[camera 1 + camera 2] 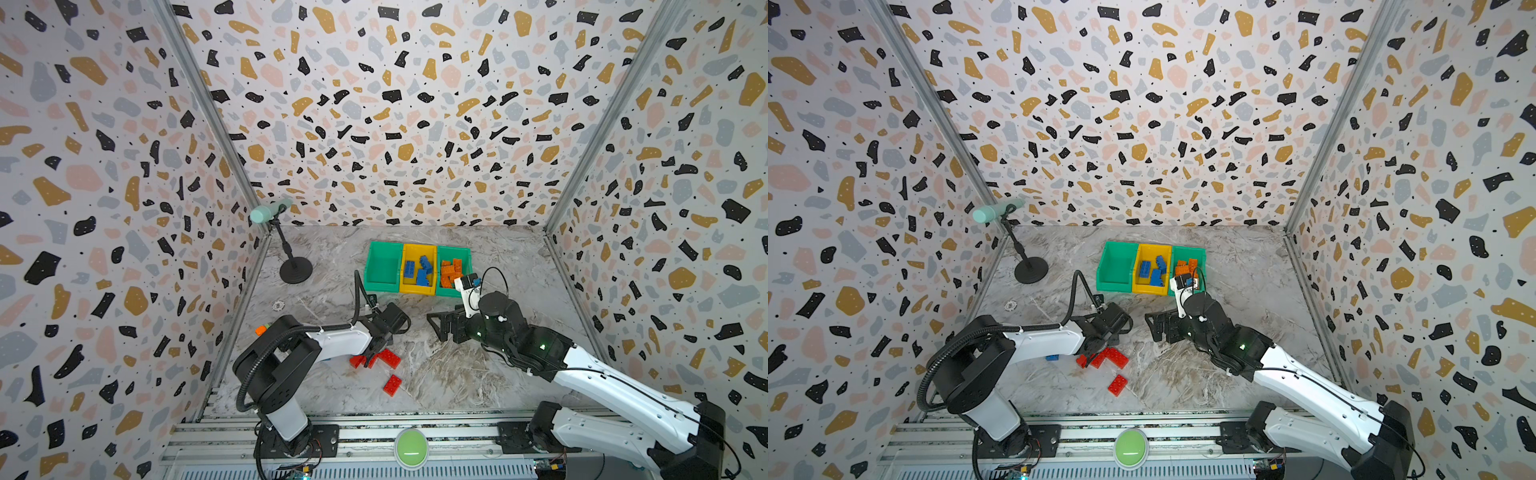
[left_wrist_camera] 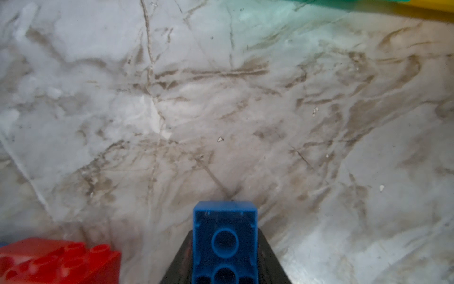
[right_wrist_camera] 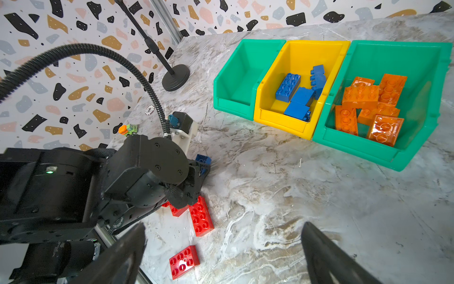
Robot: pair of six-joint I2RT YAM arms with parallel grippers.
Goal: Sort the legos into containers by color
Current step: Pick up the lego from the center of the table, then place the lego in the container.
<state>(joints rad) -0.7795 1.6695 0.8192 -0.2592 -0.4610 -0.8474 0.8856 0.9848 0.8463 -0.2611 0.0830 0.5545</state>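
Clearly the left tool (image 1: 376,348) is clamped on a blue brick (image 2: 224,236), low over the table (image 1: 457,374) beside loose red bricks (image 1: 388,358). The brick's long axis runs out along the fingers. The yellow bin (image 1: 417,290), middle of 3, lies ahead and slightly right, so I judge that its destination. The right tool (image 1: 434,326) gapes empty.

Free: bare desk (image 1: 457,374) between the red legos (image 1: 388,358) and the containers (image 1: 380,266). Obstructions: microphone stand (image 1: 296,270) far left, right gripper (image 1: 433,327) hanging mid-desk, left arm (image 1: 332,336) low over those legos.
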